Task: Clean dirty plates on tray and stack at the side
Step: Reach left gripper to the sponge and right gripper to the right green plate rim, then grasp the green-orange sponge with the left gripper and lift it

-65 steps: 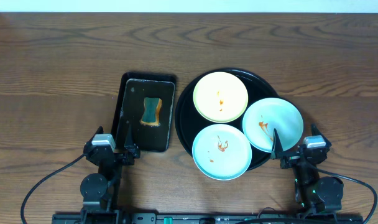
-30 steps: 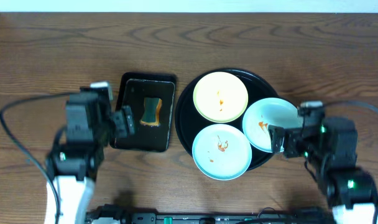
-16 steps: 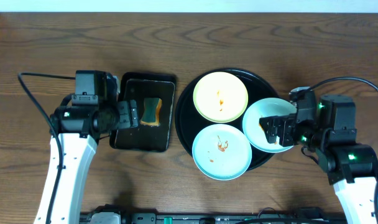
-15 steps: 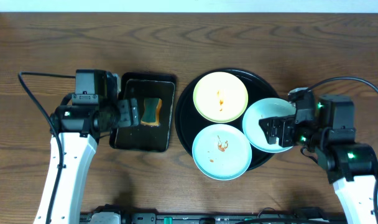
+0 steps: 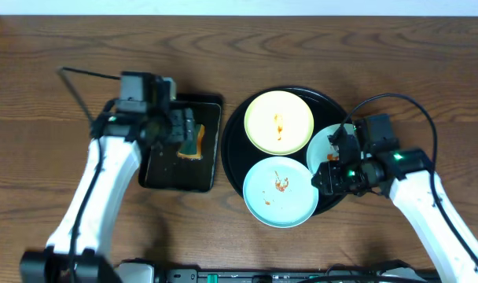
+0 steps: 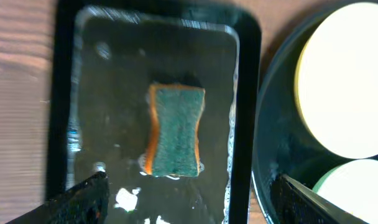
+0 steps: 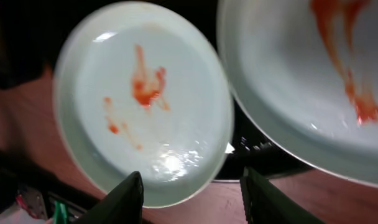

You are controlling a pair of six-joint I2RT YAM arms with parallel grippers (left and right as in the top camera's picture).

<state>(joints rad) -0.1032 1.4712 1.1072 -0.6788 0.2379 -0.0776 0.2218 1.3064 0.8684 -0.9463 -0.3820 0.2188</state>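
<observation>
Plates (image 5: 279, 122) crowd tray (image 5: 233, 149) — sponge (image 6: 174, 129) in rectangular tray (image 5: 180, 177) beside.

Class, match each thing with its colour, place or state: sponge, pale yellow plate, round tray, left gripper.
Things:
1. sponge
2. pale yellow plate
3. round tray
4. left gripper

Descriptions:
A. glossy black
B. open
C. lying in the rectangular tray
D. small orange smear in the middle

Pairs: 1-C, 2-D, 3-A, 4-B
</observation>
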